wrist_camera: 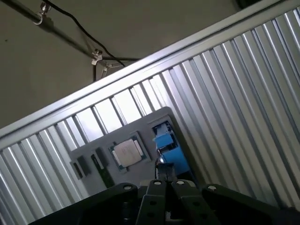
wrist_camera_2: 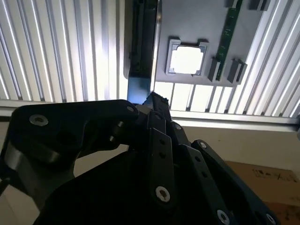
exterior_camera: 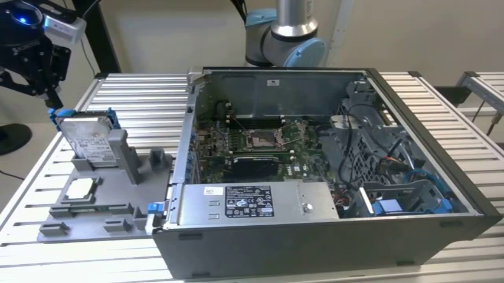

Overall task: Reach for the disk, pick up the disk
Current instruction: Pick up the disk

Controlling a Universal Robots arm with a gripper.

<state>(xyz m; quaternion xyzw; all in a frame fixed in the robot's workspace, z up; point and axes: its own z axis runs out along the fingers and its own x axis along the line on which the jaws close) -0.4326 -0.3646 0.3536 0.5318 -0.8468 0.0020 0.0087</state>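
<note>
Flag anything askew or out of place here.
Nothing looks spilled or damaged. The disk stands on edge, tilted, in the grey fixture, with the claw at its top corner.

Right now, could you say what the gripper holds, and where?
Cannot tell: the black gripper sits at the blue bracket corner of the silver hard drive.

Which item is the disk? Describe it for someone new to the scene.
Start at the open dark computer case; on the exterior view's left of it sits a gray fixture tray. At the tray's far end stands the disk, a flat rectangular silver metal hard drive. Unlike the small square silver processor chip lying flat nearby, it stands on edge in a blue plastic bracket.
</note>
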